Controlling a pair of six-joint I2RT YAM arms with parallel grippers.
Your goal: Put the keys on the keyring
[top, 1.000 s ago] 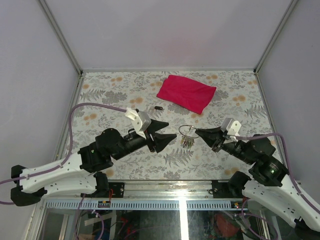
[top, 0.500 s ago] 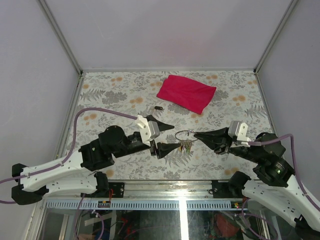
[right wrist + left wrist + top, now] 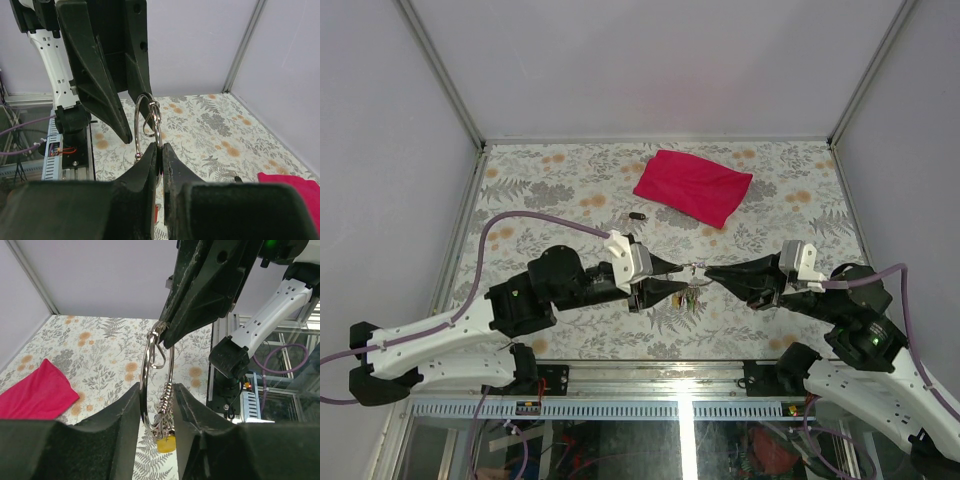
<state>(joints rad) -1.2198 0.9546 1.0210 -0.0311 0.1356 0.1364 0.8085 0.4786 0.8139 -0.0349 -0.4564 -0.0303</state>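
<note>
The silver keyring [image 3: 692, 268] hangs in the air between my two grippers, with its bunch of small keys [image 3: 695, 293] dangling under it. My right gripper [image 3: 708, 270] is shut on the ring's wire [image 3: 136, 117] from the right; its jaws [image 3: 159, 146] pinch the wire edge-on. My left gripper [image 3: 687, 278] has its jaws [image 3: 156, 386] on either side of the ring's lower part [image 3: 145, 370], touching it. A yellow key head [image 3: 166, 444] hangs below the ring. A red bit [image 3: 156, 212] shows under my right jaws. I see no separate yellow or red key on the table.
A magenta cloth [image 3: 692, 187] lies at the back of the floral table [image 3: 550, 180]. A small dark object [image 3: 637, 215] lies just left of the cloth. Grey walls stand on three sides.
My left gripper has moved right to the ring and narrowed from half open to partly closed, its jaws on either side of it. My right gripper has lifted the ring a little, and its arm has shifted slightly.
</note>
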